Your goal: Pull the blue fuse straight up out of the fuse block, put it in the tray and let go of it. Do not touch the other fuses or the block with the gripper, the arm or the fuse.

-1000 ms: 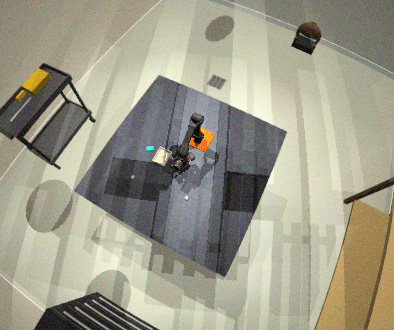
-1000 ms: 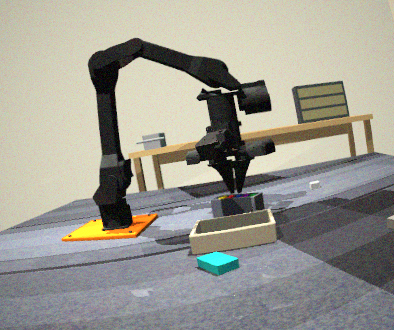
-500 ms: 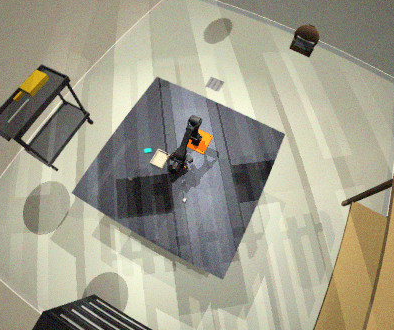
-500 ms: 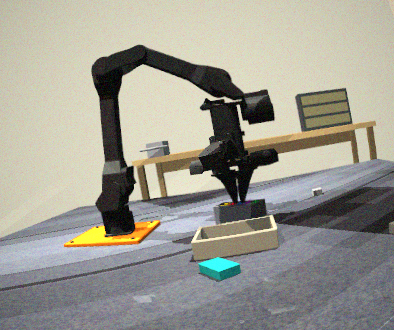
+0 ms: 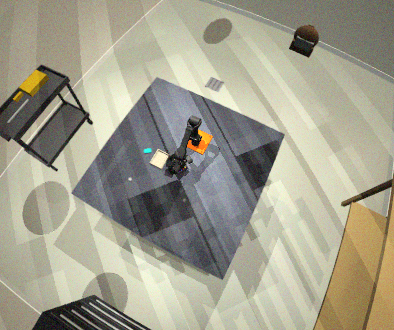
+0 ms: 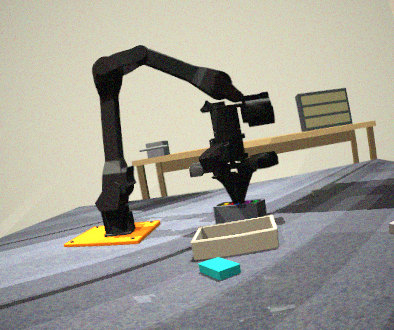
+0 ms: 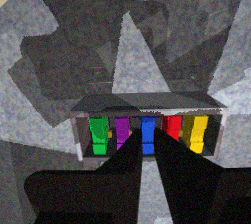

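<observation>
Top view: gripper [image 5: 173,166] sits mid-frame beside the tray [image 5: 158,158]. Exterior view: its tips reach the fuse block [image 6: 240,210] behind that tray. Wrist view: fingers clamp the blue fuse [image 7: 148,135], seated centre-frame between purple fuse [image 7: 121,131] and red fuse [image 7: 172,126].

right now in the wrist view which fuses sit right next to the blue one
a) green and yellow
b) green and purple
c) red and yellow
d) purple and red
d) in the fuse block the row runs green, purple, blue, red, yellow, so the blue fuse has the purple fuse on one side and the red fuse on the other.
</observation>
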Available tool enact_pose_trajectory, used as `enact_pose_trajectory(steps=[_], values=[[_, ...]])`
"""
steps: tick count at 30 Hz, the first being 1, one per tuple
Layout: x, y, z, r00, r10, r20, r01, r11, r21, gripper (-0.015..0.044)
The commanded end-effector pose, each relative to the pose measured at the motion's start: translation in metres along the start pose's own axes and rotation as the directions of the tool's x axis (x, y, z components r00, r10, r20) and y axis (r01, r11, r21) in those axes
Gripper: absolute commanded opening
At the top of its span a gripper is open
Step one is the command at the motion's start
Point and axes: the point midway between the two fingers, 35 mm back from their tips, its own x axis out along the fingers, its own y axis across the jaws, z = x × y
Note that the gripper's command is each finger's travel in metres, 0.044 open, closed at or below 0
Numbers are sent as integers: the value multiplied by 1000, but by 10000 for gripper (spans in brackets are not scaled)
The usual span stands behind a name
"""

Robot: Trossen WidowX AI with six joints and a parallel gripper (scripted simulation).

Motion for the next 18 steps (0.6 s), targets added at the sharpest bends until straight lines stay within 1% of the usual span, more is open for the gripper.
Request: enact_pose_trajectory(steps=[1, 3, 18], values=[[0, 0, 0, 1000, 0, 0, 0, 1000, 0, 10], [0, 0, 0, 1000, 0, 0, 0, 1000, 0, 0], [-5, 0, 0, 1000, 1, 0, -1, 1000, 1, 0]])
